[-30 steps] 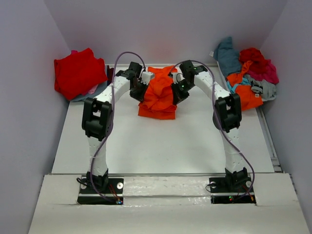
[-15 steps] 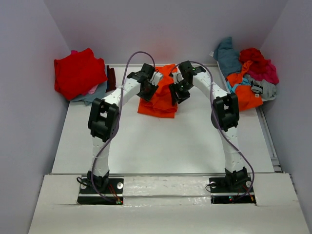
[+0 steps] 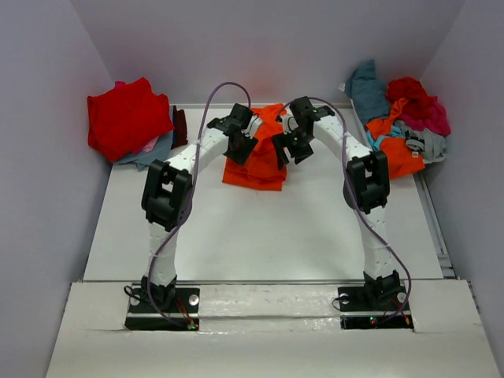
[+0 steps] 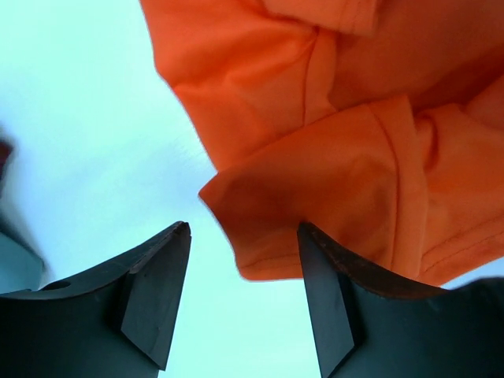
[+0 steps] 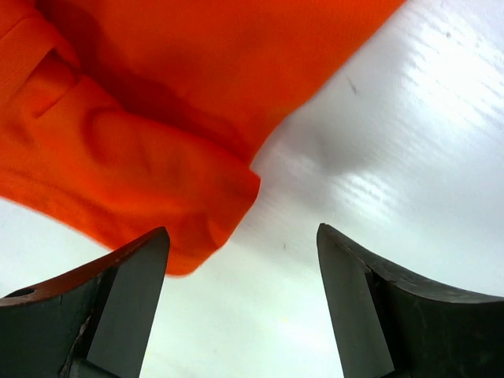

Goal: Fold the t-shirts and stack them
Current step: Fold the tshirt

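Left fingers (image 4: 153,299) and right fingers (image 5: 126,291) spread apart, empty, flanking the orange t-shirt (image 3: 256,161) lying rumpled on the table (image 3: 236,228), apparently set down for folding.

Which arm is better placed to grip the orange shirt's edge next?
Probably left: the open left gripper has an edge of the orange t-shirt between its fingers; the open right gripper straddles mostly bare table.

I get an evenly lit, sharp overhead view with only soft shadows. On the right wrist camera, glare streaks the table (image 5: 409,94). The orange t-shirt (image 4: 331,118) looks slightly soft up close, perhaps out of focus
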Controlling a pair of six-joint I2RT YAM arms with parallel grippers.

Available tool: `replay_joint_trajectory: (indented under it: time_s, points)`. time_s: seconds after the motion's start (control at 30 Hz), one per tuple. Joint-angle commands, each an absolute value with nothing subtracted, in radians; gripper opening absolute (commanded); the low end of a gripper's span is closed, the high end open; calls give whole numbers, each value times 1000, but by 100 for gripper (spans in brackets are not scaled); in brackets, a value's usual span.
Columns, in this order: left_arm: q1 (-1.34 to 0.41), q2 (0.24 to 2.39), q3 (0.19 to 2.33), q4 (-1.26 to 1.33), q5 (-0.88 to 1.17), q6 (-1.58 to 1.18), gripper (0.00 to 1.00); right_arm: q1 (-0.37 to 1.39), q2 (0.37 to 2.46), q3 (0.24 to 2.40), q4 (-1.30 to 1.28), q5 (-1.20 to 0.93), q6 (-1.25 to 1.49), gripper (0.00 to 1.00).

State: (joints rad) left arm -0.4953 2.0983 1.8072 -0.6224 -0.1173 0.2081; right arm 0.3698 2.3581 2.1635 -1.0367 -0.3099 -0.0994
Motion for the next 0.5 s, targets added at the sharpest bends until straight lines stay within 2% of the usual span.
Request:
replay_joint_trajectory:
  time_s: [0.0, 0.27, 0.43, 0.47]
  points:
    - [-494, 1924, 1754, -611, -178, 212, 70, 379, 2185, 2116, -1014, -298, -81, 81]
    - [-485, 1792, 1569, -612, -111, 227, 71, 399, 2043, 1970, -1008, -314, -77, 79]
    - [-485, 1815, 1528, -704, -6, 239, 70, 408, 2031, 1905, -1031, -348, -87, 65]
    - [-485, 1819, 1517, -698, -6, 242, 70, 417, 2034, 1893, -1031, -356, -87, 58]
